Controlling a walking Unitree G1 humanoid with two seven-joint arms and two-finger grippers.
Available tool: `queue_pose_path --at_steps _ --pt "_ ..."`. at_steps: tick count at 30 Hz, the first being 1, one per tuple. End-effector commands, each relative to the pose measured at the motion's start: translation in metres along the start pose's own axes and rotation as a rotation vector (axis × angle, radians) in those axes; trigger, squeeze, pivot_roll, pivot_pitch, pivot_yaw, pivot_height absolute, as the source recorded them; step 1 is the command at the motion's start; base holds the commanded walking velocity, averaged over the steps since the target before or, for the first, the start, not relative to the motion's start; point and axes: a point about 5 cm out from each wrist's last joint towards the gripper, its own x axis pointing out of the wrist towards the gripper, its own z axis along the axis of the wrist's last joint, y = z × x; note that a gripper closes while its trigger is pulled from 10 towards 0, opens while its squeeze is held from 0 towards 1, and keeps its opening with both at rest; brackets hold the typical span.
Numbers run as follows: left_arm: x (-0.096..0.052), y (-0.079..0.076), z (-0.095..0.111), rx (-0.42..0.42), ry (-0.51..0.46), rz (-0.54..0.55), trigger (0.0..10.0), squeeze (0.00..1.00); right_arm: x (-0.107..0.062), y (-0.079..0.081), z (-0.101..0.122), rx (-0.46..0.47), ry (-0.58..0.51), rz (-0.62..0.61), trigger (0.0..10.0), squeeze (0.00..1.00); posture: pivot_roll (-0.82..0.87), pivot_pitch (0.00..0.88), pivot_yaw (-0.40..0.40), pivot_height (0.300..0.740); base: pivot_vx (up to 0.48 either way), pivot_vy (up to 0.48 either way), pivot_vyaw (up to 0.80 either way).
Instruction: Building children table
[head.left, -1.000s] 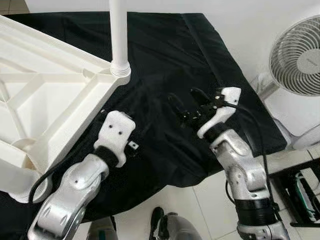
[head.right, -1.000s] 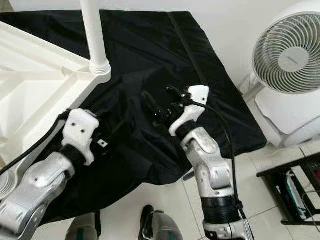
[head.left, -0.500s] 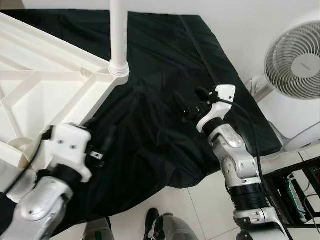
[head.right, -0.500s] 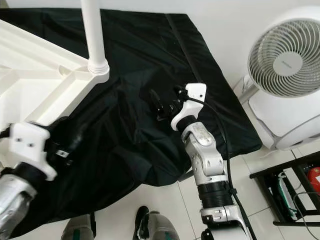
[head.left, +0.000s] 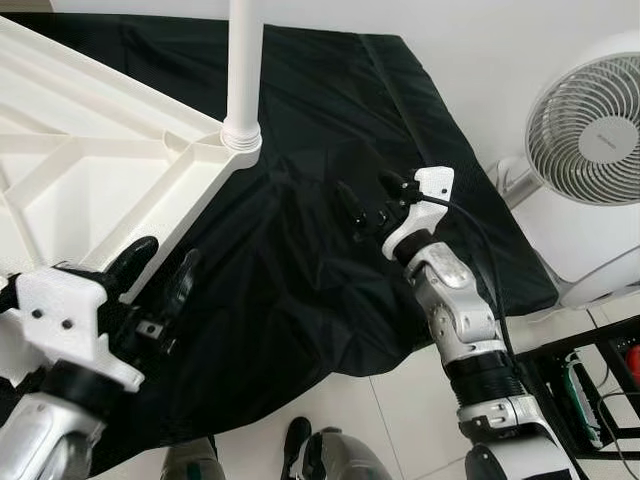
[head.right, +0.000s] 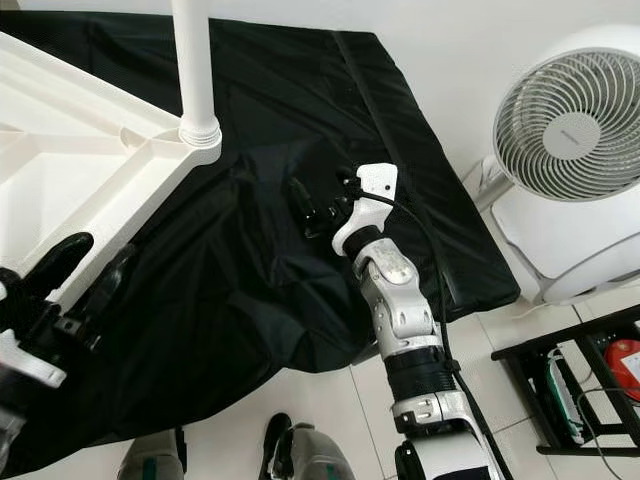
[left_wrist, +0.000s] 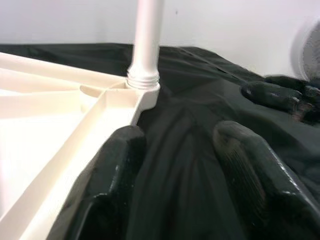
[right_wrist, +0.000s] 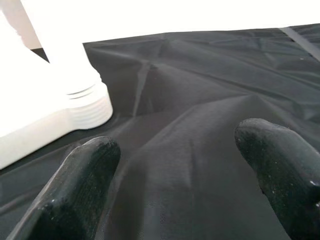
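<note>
Tabletop (head.left: 90, 200), white and upside down on the black-draped bench (head.left: 330, 110), carries one leg (head.left: 243, 60) upright at its corner — my left tool (head.left: 155, 285) gapes wide beside its edge, my right tool (head.left: 365, 205) wide over the cloth nearby.

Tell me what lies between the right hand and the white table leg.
Only wrinkled black cloth between right hand and leg, as the right wrist view shows.
</note>
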Motion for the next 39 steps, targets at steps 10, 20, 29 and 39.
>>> queue_pose_path --at_steps 10,20,29,39 --pt "-0.033 0.004 0.008 0.068 0.041 -0.158 10.0 0.0 0.001 -0.008 -0.008 -0.016 0.012 -0.003 10.0 0.0 0.37 0.245 -0.218 0.74 0.0 0.0 0.0" --pt "-0.045 0.013 0.014 0.109 0.058 -0.174 10.0 0.0 0.002 -0.009 -0.011 -0.017 0.005 -0.004 10.0 0.0 0.37 0.248 -0.211 0.74 0.0 0.0 0.0" --pt "-0.061 0.027 0.022 0.118 0.091 -0.182 10.0 0.0 0.003 -0.011 -0.013 -0.017 0.005 -0.004 10.0 0.0 0.38 0.253 -0.212 0.74 0.0 0.0 0.0" --pt "-0.083 0.05 0.035 0.1 0.071 -0.103 10.0 0.0 0.005 -0.01 -0.015 -0.017 0.008 0.005 10.0 0.0 0.38 0.253 -0.216 0.74 0.0 0.0 0.0"
